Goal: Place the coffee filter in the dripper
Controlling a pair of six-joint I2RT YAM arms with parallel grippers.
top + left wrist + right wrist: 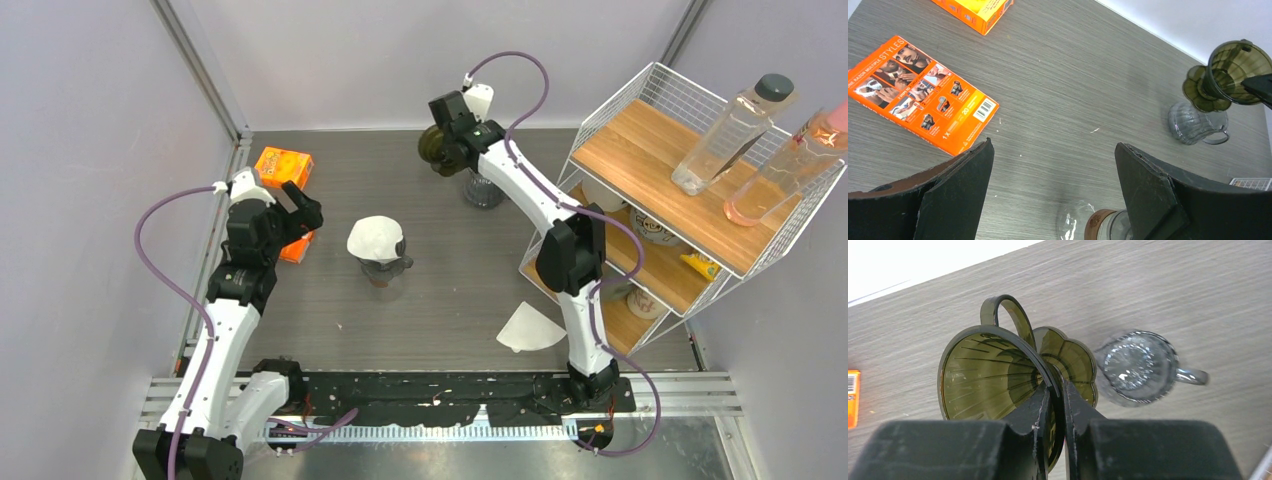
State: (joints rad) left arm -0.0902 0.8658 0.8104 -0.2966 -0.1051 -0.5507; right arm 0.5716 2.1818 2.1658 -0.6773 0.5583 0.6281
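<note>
So, biggest first: the grey wood-grain surface (450, 300) carries everything, and a white wire shelf (640, 140) with wooden boards stands on its right side, two bottles standing on the top board: a clear one (735, 120) with a dark cap and a pink-capped one (790, 165), no readable labels from here. Over on the left there's an orange box (923, 95) lying flat; the print says "STYLES" in big letters with "ONE RAZOR MULTIPLE" small beside it, plus little photos of faces and a barcode. A second box (973, 12), orange and yellow, sits further back, text too cropped to read. The left tool (1053, 145) hangs above the flat box with its fingers spread wide, nothing in them. The right tool (1057, 390) is clamped on the rim of the smoky olive dripper (983, 375), one finger inside and one outside, holding it tipped just beside a ribbed glass jug (1138, 367). The coffee filter (530, 328) lies flat near the right arm's base, well apart from the dripper. A second filter (373, 237) sits on a brown-collared glass carafe (1098, 222) mid-surface.
</note>
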